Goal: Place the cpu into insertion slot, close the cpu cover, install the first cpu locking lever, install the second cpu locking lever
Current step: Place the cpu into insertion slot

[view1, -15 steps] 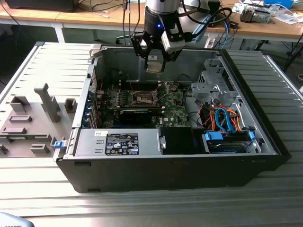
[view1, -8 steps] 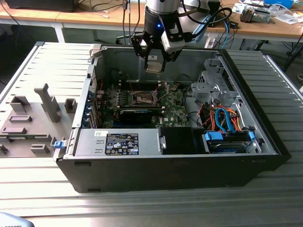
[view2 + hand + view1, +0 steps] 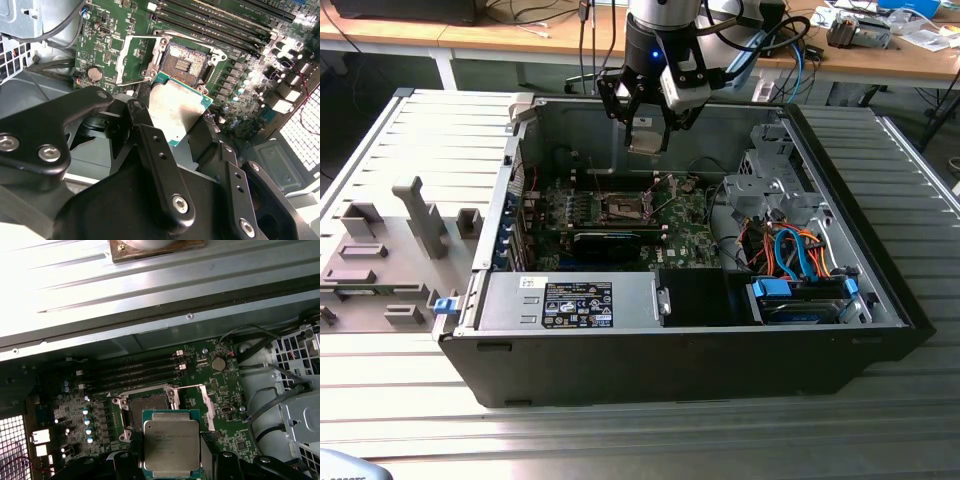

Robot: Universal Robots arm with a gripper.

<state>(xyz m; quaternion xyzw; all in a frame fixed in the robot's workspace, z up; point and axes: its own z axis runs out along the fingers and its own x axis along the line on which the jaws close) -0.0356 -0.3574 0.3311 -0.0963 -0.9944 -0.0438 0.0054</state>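
Note:
The cpu [image 3: 646,137], a flat square chip with a silvery top and green edge, hangs in the air inside the open computer case. My gripper [image 3: 647,125] is shut on it, one black finger [image 3: 150,145] on each side. In both wrist views the cpu [image 3: 171,442] hovers above the motherboard, just beside the bare insertion slot [image 3: 149,404]. The slot [image 3: 186,61] shows its contact field uncovered. The cpu cover [image 3: 131,59], a metal frame, stands swung open beside the slot. The slot [image 3: 623,207] sits mid-board in the exterior view, below and slightly towards the exterior view's left of the gripper.
The case walls [image 3: 650,105] ring the motherboard. A drive cage with orange and blue cables [image 3: 790,250] fills the exterior view's right side. Memory slots [image 3: 135,372] run next to the socket. A grey fixture block [image 3: 390,250] lies outside the case on the exterior view's left.

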